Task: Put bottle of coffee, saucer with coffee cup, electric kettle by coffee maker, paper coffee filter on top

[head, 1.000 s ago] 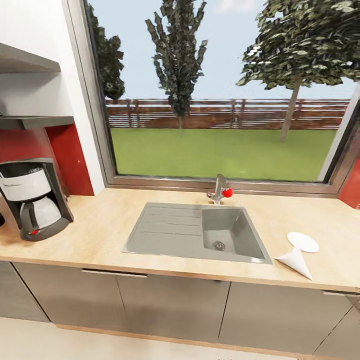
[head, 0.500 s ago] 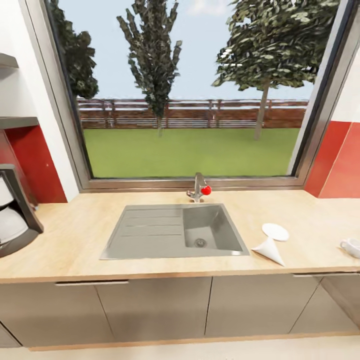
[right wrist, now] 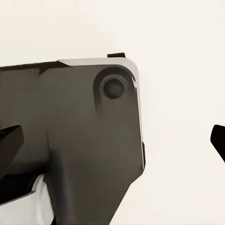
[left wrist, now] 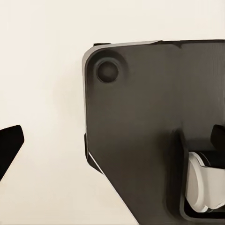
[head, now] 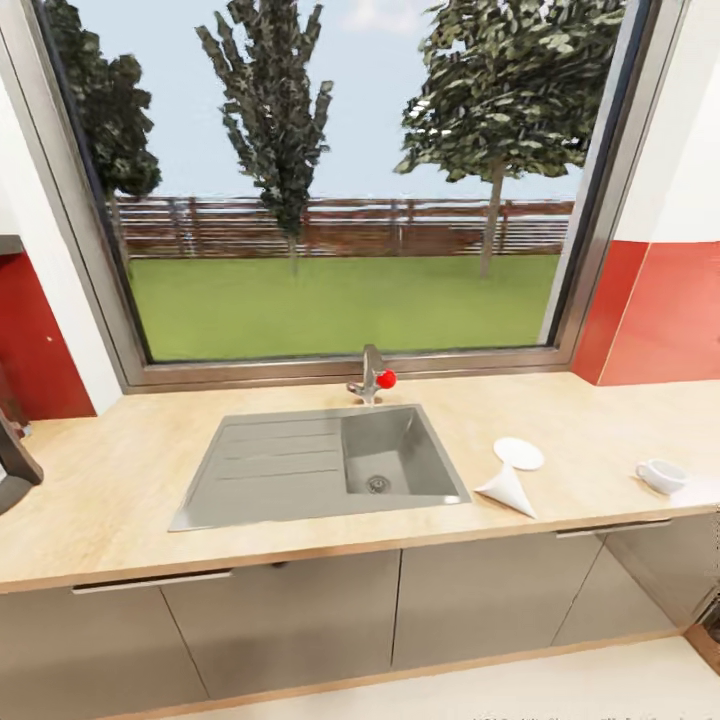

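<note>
In the head view the kitchen countertop (head: 130,490) runs across the frame below a wide window, with the steel sink (head: 320,465) set in its middle and a faucet (head: 370,375) with a red knob at the sink's 12 o'clock. The saucer (head: 519,453) lies at about 3 o'clock from the sink, and the paper coffee filter (head: 508,492) lies on its side just beside it, at the saucer's 6 o'clock and close to the counter's front edge. The coffee cup (head: 661,474) stands well apart from both, at 3 o'clock near the frame's right side. A dark sliver of the coffee maker (head: 12,465) shows at the far 9 o'clock border. The filter looks the riskiest item: thin paper lying near the edge could crumple under a firm pinch or be nudged off the counter by a careless approach, and carrying it the whole counter length to the machine gives it time to slip. In the left wrist view, dark plates of the robot's own body sit before a pale floor with a black fingertip (left wrist: 9,147) at the border; whether that gripper is spread or pressed together cannot be told. The right wrist view is alike, with a dark fingertip (right wrist: 219,140) at its edge, state again unreadable.
</note>
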